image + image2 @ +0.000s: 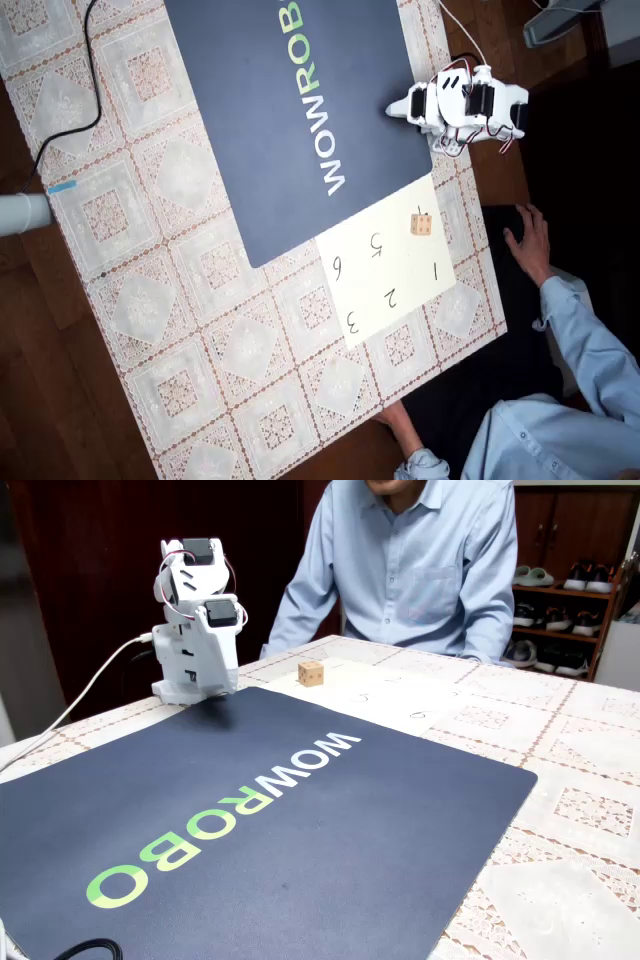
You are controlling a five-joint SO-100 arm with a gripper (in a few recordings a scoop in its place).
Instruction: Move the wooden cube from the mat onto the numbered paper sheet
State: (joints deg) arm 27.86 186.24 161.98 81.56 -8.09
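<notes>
1. Tan wood with dark dots: the wooden cube point(421, 225) sits on the numbered paper sheet point(400, 290), up at the sheet's one-o'clock corner in the overhead view, and it's clear of the navy surface.
2. No long axis to call on a cube. From overhead its edges are turned slightly off the sheet's edges, and in the fixed view the cube point(311, 673) shows two side faces with one vertical edge toward the camera.
3. Numerals ring it in the overhead view: 5 at eight o'clock, 1 at five o'clock, then 6, 2 and 3 farther down the paper. A dark stroke peeks out at the cube's top edge; I cannot read it.
4. Moving out, the mat point(300, 110) lies at the cube's eleven o'clock, its corner over the sheet's upper edge, WOWROBO lettering running lengthwise.
5. White arm, folded up: the gripper point(398, 108) rests at the mat's right edge in the overhead view, twelve o'clock of the cube and well apart from it. It grips nothing I can see; how far the jaws are parted I cannot tell.
6. Lace tablecloth point(180, 300) lies under everything.
7. At three o'clock of the cube in the overhead view, a person's hand point(530, 240) rests at the table edge, light blue sleeve behind it.
</notes>
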